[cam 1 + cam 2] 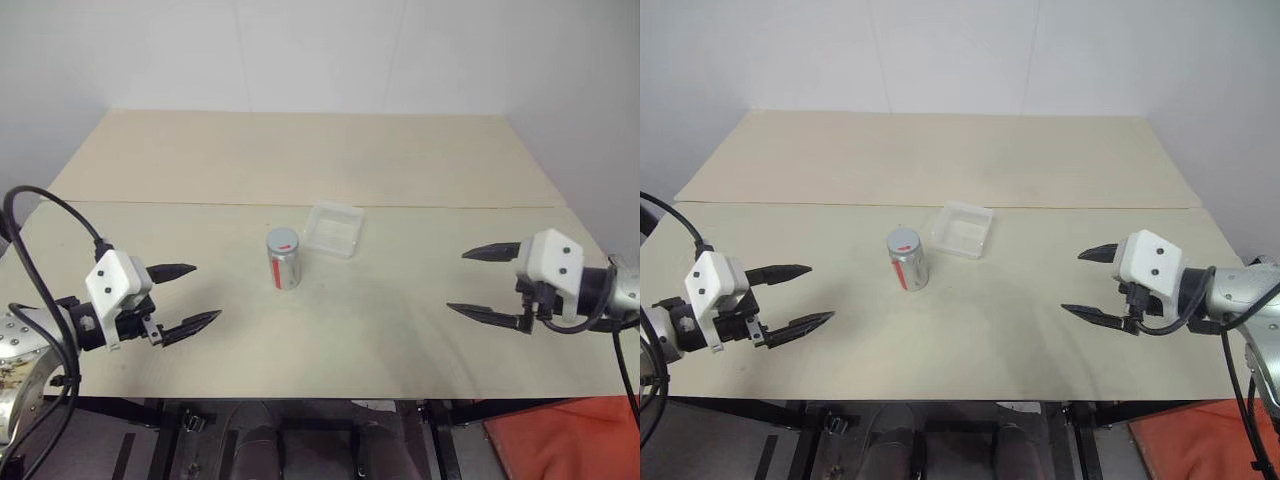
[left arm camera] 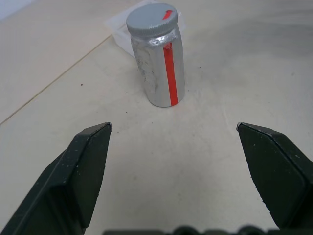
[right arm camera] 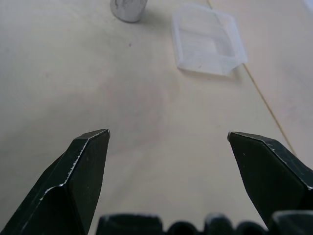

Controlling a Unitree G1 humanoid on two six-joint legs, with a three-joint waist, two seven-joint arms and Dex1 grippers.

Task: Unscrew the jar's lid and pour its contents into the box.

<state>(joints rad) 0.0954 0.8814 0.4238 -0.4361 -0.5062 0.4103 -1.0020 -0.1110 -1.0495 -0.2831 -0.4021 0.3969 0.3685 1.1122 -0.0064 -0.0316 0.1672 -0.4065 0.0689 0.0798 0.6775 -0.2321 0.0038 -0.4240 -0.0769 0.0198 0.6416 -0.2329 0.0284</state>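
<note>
Near the front edge of the pale tabletop (image 1: 400,340), the left gripper (image 1: 186,296) hangs by the left side and the right gripper (image 1: 486,283) by the right side. Both have their jaws spread wide and hold nothing. Around the middle of the tabletop the jar (image 1: 283,260) stands upright with its lid (image 1: 283,240) on. Just beside it, a bit farther back and to the right, sits the clear box (image 1: 334,229). A thin seam (image 1: 450,207) crosses the tabletop behind them. A white wall (image 1: 320,50) stands past the back edge.
</note>
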